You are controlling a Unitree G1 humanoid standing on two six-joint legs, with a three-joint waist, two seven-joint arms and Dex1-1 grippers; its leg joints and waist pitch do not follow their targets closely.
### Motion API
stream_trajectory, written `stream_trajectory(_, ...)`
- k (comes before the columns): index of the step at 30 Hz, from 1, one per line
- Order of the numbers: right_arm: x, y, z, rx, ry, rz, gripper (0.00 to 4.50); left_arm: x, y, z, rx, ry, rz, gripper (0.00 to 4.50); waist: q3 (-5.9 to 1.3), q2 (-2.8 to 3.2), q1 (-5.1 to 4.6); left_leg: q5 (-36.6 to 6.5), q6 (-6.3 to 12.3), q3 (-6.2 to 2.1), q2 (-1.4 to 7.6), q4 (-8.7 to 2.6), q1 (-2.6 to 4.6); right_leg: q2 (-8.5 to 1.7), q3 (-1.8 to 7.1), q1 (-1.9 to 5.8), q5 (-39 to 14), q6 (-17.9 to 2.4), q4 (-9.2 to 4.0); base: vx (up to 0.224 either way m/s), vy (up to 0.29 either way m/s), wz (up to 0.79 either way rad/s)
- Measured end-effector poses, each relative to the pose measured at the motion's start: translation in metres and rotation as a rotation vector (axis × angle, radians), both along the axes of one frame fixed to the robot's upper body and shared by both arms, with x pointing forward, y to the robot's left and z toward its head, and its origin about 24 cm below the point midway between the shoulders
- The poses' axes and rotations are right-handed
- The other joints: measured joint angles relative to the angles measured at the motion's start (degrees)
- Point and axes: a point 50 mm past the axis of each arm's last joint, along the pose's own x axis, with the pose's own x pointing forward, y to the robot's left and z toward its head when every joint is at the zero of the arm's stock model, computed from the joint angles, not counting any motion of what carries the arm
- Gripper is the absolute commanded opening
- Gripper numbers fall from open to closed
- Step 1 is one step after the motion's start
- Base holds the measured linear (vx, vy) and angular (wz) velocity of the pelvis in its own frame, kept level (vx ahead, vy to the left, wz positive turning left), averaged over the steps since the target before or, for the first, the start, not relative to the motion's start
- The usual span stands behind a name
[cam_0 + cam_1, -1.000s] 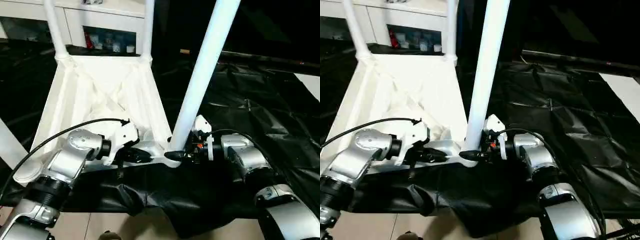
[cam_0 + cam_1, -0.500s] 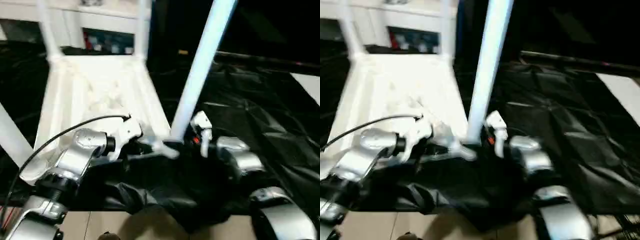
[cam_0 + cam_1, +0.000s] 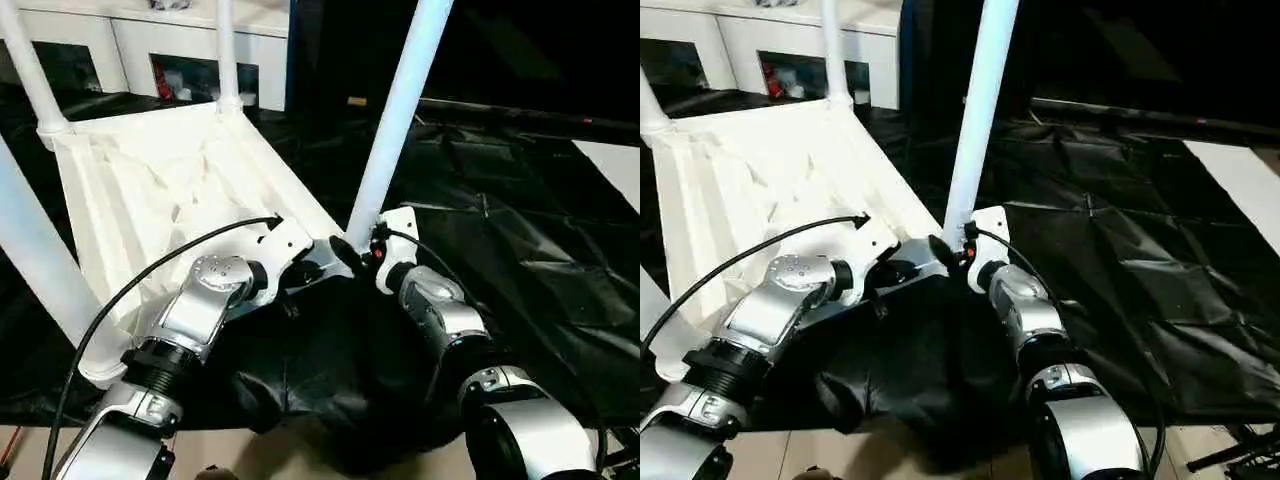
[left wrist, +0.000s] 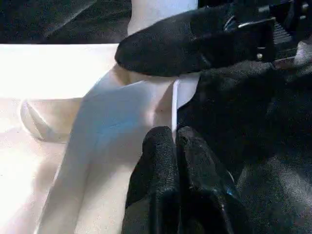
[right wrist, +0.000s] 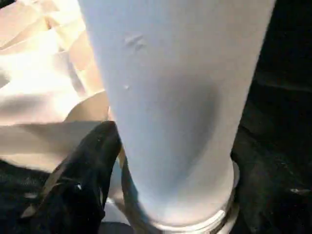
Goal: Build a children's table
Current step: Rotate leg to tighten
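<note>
With fingers pressed together, the left gripper [image 4: 175, 146] touches the upturned table top [image 3: 150, 180], while the right gripper [image 3: 352, 255] stands spread around the near leg [image 3: 395, 120].

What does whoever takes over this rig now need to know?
Left gripper: shut, at the table top's near rim by the near right leg.
Right gripper: at that leg's base; grip unclear.
Table top upside down on black sheeting; near left leg, far left leg, far right leg stand in sockets.
To do: probably confirm near right leg is seated, then turn table over.
</note>
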Motion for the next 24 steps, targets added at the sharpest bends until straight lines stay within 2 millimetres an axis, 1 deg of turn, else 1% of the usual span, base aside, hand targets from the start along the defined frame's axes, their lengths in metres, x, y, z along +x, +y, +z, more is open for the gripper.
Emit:
stream_trajectory(3, -0.001, -0.001, 0.001, -0.015, -0.011, 0.075, 3.83, -0.001, 0.005, 0.001, 0.007, -0.001, -0.015, 0.0, 0.01, 0.01, -0.03, 0.0, 0.0, 0.0, 0.02, -0.04, 0.0, 0.02, -0.01, -0.03, -0.01, 0.01, 0.0, 0.0, 0.0, 0.0)
stream_trajectory(7, -0.008, -0.013, 0.003, -0.08, -0.039, 0.293, 3.83, -0.007, 0.018, 0.003, 0.011, 0.033, -0.087, 0.0, 0.02, -0.02, 0.19, 0.0, 0.0, 0.0, 0.03, -0.01, -0.04, 0.02, -0.02, 0.0, -0.01, 0.01, -0.09, 0.0, 0.0, 0.0)
stream_trajectory(10, -0.012, -0.019, 0.004, -0.096, -0.042, 0.413, 3.83, -0.011, 0.025, 0.004, 0.007, 0.063, -0.143, 0.0, 0.01, -0.03, 0.23, 0.0, 0.0, 0.01, 0.02, 0.01, -0.04, 0.01, -0.01, 0.03, -0.01, 0.01, -0.14, 0.0, 0.0, 0.0)
stream_trajectory(15, -0.02, -0.027, 0.008, -0.119, -0.033, 0.601, 3.83, -0.018, 0.034, 0.006, -0.007, 0.109, -0.236, 0.0, 0.02, -0.03, 0.63, 0.0, 0.01, 0.03, 0.02, 0.02, -0.08, -0.02, -0.01, 0.06, -0.02, 0.02, -0.15, 0.0, 0.0, 0.0)
stream_trajectory(16, -0.022, -0.028, 0.009, -0.126, -0.032, 0.636, 3.67, -0.02, 0.035, 0.006, -0.009, 0.115, -0.254, 0.0, 0.01, -0.04, 0.68, 0.0, 0.01, 0.03, 0.02, 0.02, -0.07, -0.02, -0.01, 0.07, -0.02, 0.02, -0.16, 0.0, 0.0, 0.0)
stream_trajectory(17, -0.023, -0.028, 0.009, -0.127, -0.03, 0.668, 3.67, -0.022, 0.036, 0.006, -0.011, 0.125, -0.278, 0.0, 0.01, -0.04, 0.77, 0.0, 0.01, 0.03, 0.02, 0.03, -0.07, -0.02, -0.01, 0.08, -0.03, 0.01, -0.15, 0.0, 0.0, 0.0)
stream_trajectory(18, -0.024, -0.028, 0.009, -0.121, -0.026, 0.688, 3.5, -0.023, 0.036, 0.006, -0.013, 0.133, -0.293, 0.0, 0.01, -0.04, 0.81, 0.0, 0.01, 0.04, 0.02, 0.02, -0.07, -0.02, 0.0, 0.08, -0.02, 0.01, -0.15, 0.0, 0.0, 0.0)
stream_trajectory(20, -0.027, -0.028, 0.008, -0.107, -0.016, 0.715, 3.48, -0.025, 0.039, 0.006, -0.015, 0.149, -0.314, 0.0, 0.01, -0.04, 0.88, 0.0, 0.0, 0.04, 0.02, 0.03, -0.06, -0.02, 0.0, 0.07, -0.02, 0.01, -0.11, 0.0, 0.0, 0.0)
stream_trajectory(21, -0.027, -0.028, 0.008, -0.101, -0.01, 0.721, 3.31, -0.026, 0.04, 0.006, -0.016, 0.154, -0.32, 0.0, 0.02, -0.04, 0.88, 0.0, 0.0, 0.04, 0.02, 0.03, -0.05, -0.02, 0.0, 0.07, -0.02, 0.01, -0.1, 0.0, 0.0, 0.0)
stream_trajectory(24, -0.029, -0.028, 0.008, -0.087, 0.003, 0.739, 3.18, -0.028, 0.041, 0.006, -0.017, 0.163, -0.333, 0.0, 0.02, -0.05, 0.9, 0.0, 0.0, 0.03, 0.02, 0.03, -0.04, -0.02, 0.0, 0.08, -0.01, 0.0, -0.06, 0.0, 0.0, 0.0)
